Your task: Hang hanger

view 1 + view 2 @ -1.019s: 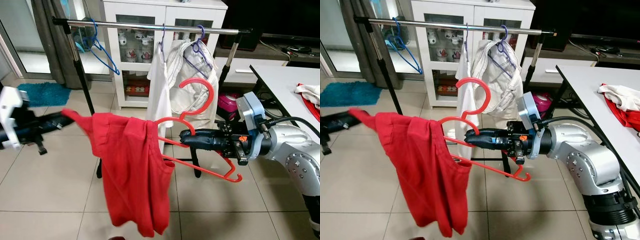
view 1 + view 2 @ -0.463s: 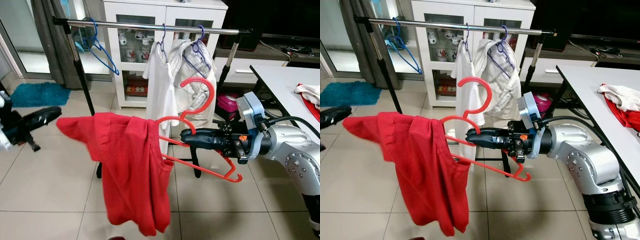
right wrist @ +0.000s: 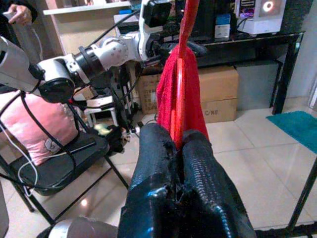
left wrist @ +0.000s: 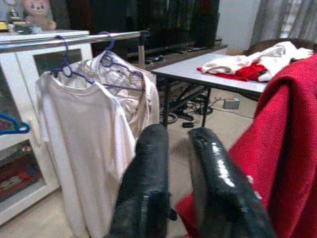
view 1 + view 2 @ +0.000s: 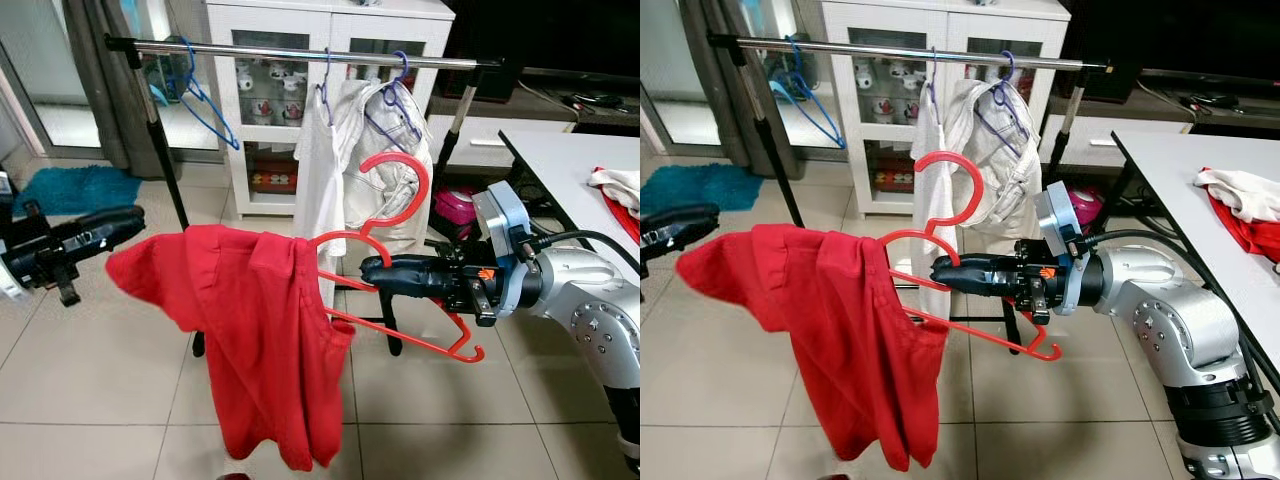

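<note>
One red hanger (image 5: 400,262), one red shirt (image 5: 250,340), one clothes rail (image 5: 300,52), two white garments (image 5: 365,165) on purple hangers (image 5: 395,95), one blue hanger (image 5: 200,100), one bench (image 5: 570,165), one teal mat (image 5: 80,187)

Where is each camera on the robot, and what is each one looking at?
Left eye view: on the head, looking down at the red shirt, both arms showing.
Right eye view: same scene; the right gripper holds the red hanger.
Left wrist view: along the left gripper toward the white shirt.
Right wrist view: along its fingers, clamping the hanger.

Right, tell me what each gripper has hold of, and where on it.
The right gripper is shut on the red hanger, gripping it near the base of the hook. The left gripper holds nothing; it sits open beside the red shirt.
</note>
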`<state>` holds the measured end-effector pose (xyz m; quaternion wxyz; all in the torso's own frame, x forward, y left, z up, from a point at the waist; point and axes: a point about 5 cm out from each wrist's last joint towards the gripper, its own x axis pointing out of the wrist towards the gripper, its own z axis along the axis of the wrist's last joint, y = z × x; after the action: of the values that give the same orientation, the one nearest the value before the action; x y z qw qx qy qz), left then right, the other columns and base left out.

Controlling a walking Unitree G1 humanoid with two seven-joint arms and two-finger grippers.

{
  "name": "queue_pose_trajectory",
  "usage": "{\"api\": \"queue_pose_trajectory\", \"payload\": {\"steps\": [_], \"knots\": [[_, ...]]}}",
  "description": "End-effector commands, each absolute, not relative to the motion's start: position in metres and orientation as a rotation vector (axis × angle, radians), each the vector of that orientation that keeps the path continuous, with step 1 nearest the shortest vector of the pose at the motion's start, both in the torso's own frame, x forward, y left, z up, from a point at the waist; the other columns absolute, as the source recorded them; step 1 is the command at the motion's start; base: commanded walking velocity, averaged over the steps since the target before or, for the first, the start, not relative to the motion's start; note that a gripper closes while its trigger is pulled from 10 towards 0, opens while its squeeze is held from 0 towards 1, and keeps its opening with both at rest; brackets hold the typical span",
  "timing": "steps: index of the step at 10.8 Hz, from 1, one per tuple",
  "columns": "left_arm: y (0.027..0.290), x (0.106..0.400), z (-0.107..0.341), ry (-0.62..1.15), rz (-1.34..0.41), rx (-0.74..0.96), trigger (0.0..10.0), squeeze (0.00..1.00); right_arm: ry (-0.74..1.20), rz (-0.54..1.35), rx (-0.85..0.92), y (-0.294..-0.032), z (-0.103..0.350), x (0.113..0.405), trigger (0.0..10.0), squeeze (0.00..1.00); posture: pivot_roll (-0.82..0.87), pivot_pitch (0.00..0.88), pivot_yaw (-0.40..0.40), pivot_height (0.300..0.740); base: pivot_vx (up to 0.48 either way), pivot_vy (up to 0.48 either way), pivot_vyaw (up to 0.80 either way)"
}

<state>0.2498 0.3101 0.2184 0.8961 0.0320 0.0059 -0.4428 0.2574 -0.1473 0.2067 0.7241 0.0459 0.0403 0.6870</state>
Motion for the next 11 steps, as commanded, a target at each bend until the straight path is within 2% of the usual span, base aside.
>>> {"api": "queue_pose_trajectory", "payload": {"steps": [1,3,5,6,7,10,11], "knots": [[0.305,0.250,0.228,0.011,-0.964,0.084,10.0,1.00,0.047,1.538,0.079,-0.147,0.216,0.256,10.0,0.00,-0.02,0.000,-0.011,0.740,0.000,0.000,0.00],[0.297,0.249,0.231,0.076,-1.067,0.053,10.0,1.00,0.055,1.552,0.072,-0.147,0.216,0.255,10.0,0.00,-0.02,0.000,-0.010,0.740,0.000,0.000,0.00],[0.294,0.249,0.230,0.142,-1.107,0.113,10.0,1.00,0.057,1.567,0.067,-0.146,0.217,0.255,10.0,0.00,-0.02,0.000,-0.012,0.740,0.000,0.000,0.00],[0.295,0.252,0.226,0.167,-1.098,0.191,10.0,0.40,0.059,1.574,0.066,-0.145,0.217,0.255,10.0,0.00,-0.02,0.000,-0.012,0.740,0.000,0.000,0.00],[0.295,0.255,0.220,0.192,-1.096,0.243,10.0,0.00,0.060,1.583,0.064,-0.144,0.217,0.254,10.0,0.00,-0.02,0.000,-0.015,0.740,0.000,0.000,0.00],[0.286,0.257,0.232,0.123,-1.143,0.137,10.0,0.00,0.064,1.583,0.056,-0.145,0.216,0.254,10.0,0.00,-0.03,0.000,-0.011,0.740,0.000,0.000,0.00],[0.289,0.257,0.240,0.083,-1.115,0.031,10.0,0.00,0.066,1.579,0.054,-0.145,0.215,0.254,10.0,0.00,-0.03,0.000,-0.009,0.740,0.000,0.000,0.00]]}}
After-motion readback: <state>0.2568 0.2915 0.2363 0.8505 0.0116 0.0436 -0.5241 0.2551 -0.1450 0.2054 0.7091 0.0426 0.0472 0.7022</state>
